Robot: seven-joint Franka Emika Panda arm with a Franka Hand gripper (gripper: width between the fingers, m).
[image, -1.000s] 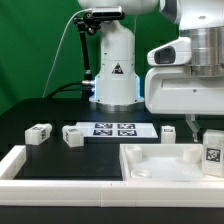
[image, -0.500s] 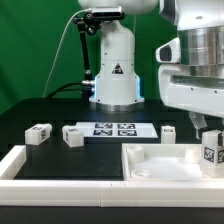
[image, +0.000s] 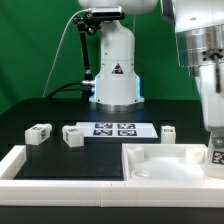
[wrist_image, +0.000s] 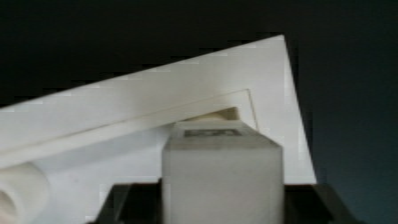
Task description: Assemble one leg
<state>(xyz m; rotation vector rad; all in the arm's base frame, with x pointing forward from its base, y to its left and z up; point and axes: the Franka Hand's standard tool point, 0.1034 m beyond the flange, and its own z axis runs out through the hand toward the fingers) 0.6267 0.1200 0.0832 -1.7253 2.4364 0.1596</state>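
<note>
My gripper (image: 213, 138) is shut on a leg (image: 216, 155), a small white blocky peg with a black-and-white tag. It holds the leg upright over the right corner of the large white recessed panel (image: 160, 162). In the wrist view the leg (wrist_image: 222, 165) fills the gap between the dark fingers (wrist_image: 139, 202), with its far end at the panel's corner recess (wrist_image: 214, 118). I cannot tell whether the leg touches the panel. Three more legs lie on the black table: two at the exterior view's left (image: 40, 133) (image: 72, 134) and one behind the panel (image: 168, 132).
The marker board (image: 115, 129) lies flat between the loose legs. A white L-shaped rail (image: 50, 168) runs along the table's front and left. The robot base (image: 113, 75) stands at the back, before a green backdrop.
The arm has turned its hand at the wrist, and the hand still hangs over the panel's right corner. The held leg has shifted slightly right.
</note>
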